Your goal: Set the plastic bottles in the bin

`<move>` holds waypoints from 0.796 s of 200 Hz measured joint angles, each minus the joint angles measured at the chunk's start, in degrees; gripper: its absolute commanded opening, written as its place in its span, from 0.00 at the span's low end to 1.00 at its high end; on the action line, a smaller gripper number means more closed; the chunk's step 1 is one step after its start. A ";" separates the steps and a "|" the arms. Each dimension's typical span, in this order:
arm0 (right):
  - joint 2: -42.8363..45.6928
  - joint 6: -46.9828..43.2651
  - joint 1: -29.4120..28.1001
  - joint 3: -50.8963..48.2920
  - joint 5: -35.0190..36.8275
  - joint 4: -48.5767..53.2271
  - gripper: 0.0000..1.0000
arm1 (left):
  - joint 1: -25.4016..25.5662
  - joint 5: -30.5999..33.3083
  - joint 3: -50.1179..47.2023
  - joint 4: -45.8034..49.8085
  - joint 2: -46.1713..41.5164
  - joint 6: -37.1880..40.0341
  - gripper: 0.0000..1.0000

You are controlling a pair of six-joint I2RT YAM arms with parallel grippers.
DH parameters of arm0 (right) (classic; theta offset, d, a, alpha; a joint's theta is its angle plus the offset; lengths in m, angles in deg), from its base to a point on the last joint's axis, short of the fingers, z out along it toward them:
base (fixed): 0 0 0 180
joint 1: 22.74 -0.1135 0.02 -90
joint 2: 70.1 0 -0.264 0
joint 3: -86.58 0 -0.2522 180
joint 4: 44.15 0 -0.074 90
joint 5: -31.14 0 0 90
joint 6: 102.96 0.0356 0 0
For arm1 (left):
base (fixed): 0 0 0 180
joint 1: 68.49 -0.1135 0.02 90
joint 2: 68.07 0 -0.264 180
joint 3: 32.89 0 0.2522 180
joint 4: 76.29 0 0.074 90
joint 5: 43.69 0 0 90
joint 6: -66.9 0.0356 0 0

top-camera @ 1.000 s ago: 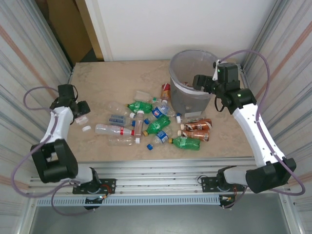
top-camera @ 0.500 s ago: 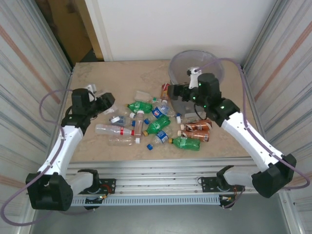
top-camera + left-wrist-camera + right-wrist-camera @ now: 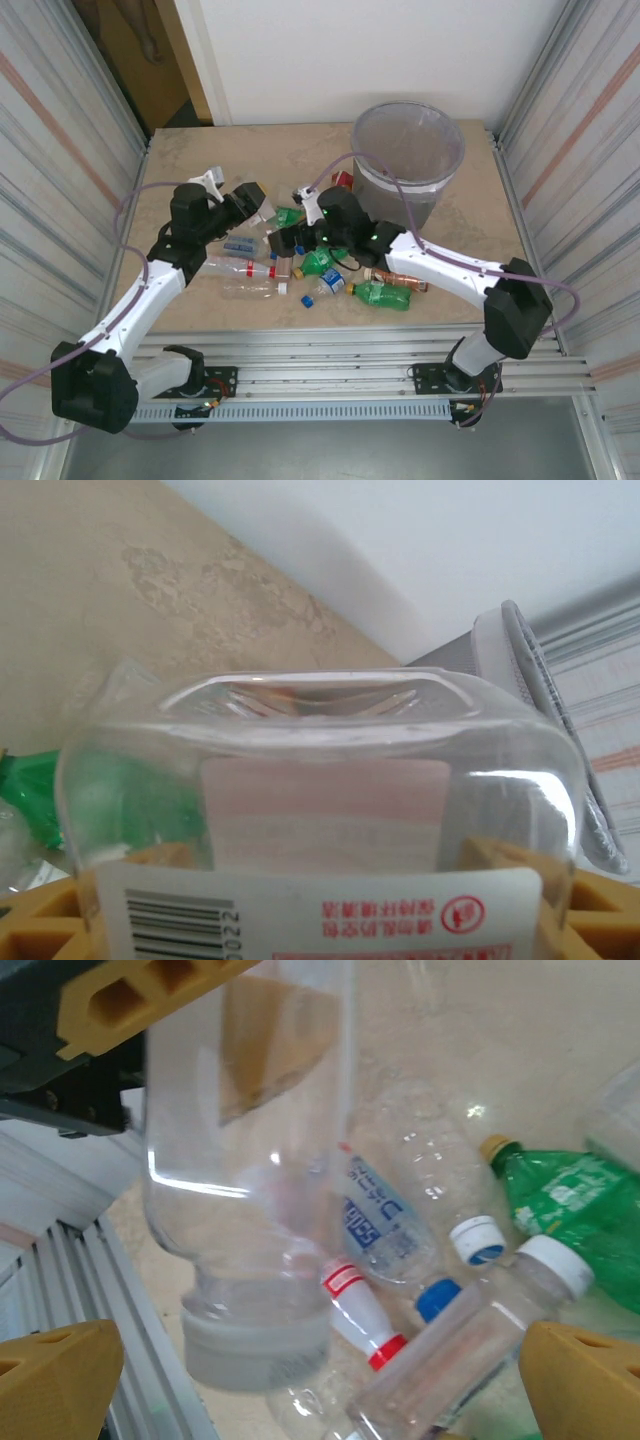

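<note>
Nearest, loose on the beige tabletop (image 3: 200, 160), down-left of the round grey bin (image 3: 398, 205): plastic bottles (image 3: 322, 262), green, clear, brown-labelled. Above that pile, left of the bin: right gripper (image 3: 320, 1350), spread wide, holding nothing. Further left: left gripper (image 3: 255, 203), clamped on a white-capped clear bottle (image 3: 320, 810). Farthest: the bin, bag-lined.

clear bottle (image 3: 320, 770), left wrist view: white label (image 3: 330, 920) upside down, barcode (image 3: 170, 927) with digits "0022" at its end, row of red Chinese characters (image 3: 375, 912) too small to read, round red sign (image 3: 462, 916); right wrist view: lying bottle (image 3: 425, 1155), blue print (image 3: 378, 1222) on its label, unreadable
</note>
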 measured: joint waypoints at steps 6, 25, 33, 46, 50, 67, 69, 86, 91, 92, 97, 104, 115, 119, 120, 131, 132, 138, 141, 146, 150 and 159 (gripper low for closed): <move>-0.57 0.00 -0.20 0.55 -0.15 -0.20 0.98 | 0.20 -0.31 -0.04 -0.44 0.28 -0.37 0.46; -1.77 0.00 -0.24 2.27 -0.15 -1.25 0.95 | 0.87 -0.57 -0.11 -1.18 0.50 -1.05 0.46; -2.21 -0.02 -0.24 2.91 -0.17 -1.86 0.92 | 1.27 -0.72 -0.11 -1.57 0.50 -1.20 0.46; -2.99 0.02 -0.24 4.04 -0.17 -2.60 0.86 | 1.79 -0.76 -0.11 -2.08 0.50 -1.49 0.46; -3.21 0.11 -0.24 4.35 -0.13 -2.75 0.84 | 1.86 -0.81 -0.11 -2.14 0.50 -1.62 0.46; -4.39 -0.02 -0.24 5.57 -0.17 -3.26 0.78 | 2.25 -1.03 -0.11 -2.36 0.50 -1.90 0.46; -4.50 0.07 -0.24 5.73 -0.17 -3.28 0.77 | 2.32 -1.11 -0.11 -2.36 0.50 -1.92 0.46; -5.60 -0.13 -0.24 6.58 -0.22 -3.54 0.71 | 2.51 -1.51 -0.11 -2.38 0.50 -2.23 0.48; -5.88 -0.15 -0.24 6.73 -0.22 -3.58 0.69 | 2.58 -1.66 -0.11 -2.45 0.50 -2.29 0.48; -5.92 -0.15 -0.24 6.75 -0.22 -3.61 0.68 | 2.58 -1.66 -0.11 -2.47 0.50 -2.29 0.48; -6.16 -0.11 -0.22 6.93 -0.28 -3.61 0.67 | 2.58 -1.81 -0.11 -2.58 0.50 -2.32 0.49; -6.43 -0.13 -0.17 7.08 -0.39 -3.65 0.64 | 2.60 -1.95 -0.11 -2.75 0.50 -2.47 0.49; -6.73 -0.04 -0.17 7.19 -0.37 -3.65 0.57 | 2.60 -2.23 -0.11 -3.17 0.50 -2.47 0.50; -6.82 -0.35 -0.17 7.26 -0.37 -3.63 0.54 | 2.60 -2.27 -0.11 -3.23 0.50 -2.47 0.50; -6.86 -0.20 -0.17 7.26 -0.31 -3.63 0.53 | 2.60 -2.27 -0.11 -3.23 0.50 -2.47 0.50; -7.04 -0.13 0.11 7.48 -0.37 -3.63 0.45 | 2.64 -1.92 -0.11 -3.52 0.48 -2.51 0.52; -7.06 -0.22 0.09 7.52 -0.37 -3.63 0.44 | 2.64 -1.81 -0.11 -3.63 0.50 -2.49 0.53; -7.13 -0.31 0.13 7.78 -0.11 -3.52 0.39 | 2.64 -1.55 -0.11 -3.67 0.59 -2.49 0.55; -7.19 -0.20 0.13 7.80 -0.09 -3.52 0.37 | 2.64 -1.38 -0.11 -3.67 0.59 -2.54 0.55; -7.23 -0.28 0.04 7.89 0.04 -3.41 0.33 | 2.64 -1.33 -0.13 -3.63 0.57 -2.51 0.57; -7.26 -0.28 0.09 7.91 0.04 -3.41 0.30 | 2.64 -1.33 -0.13 -3.65 0.55 -2.49 0.59; -7.26 -0.31 0.13 7.91 0.04 -3.41 0.26 | 2.64 -1.33 -0.13 -3.89 0.55 -2.49 0.67</move>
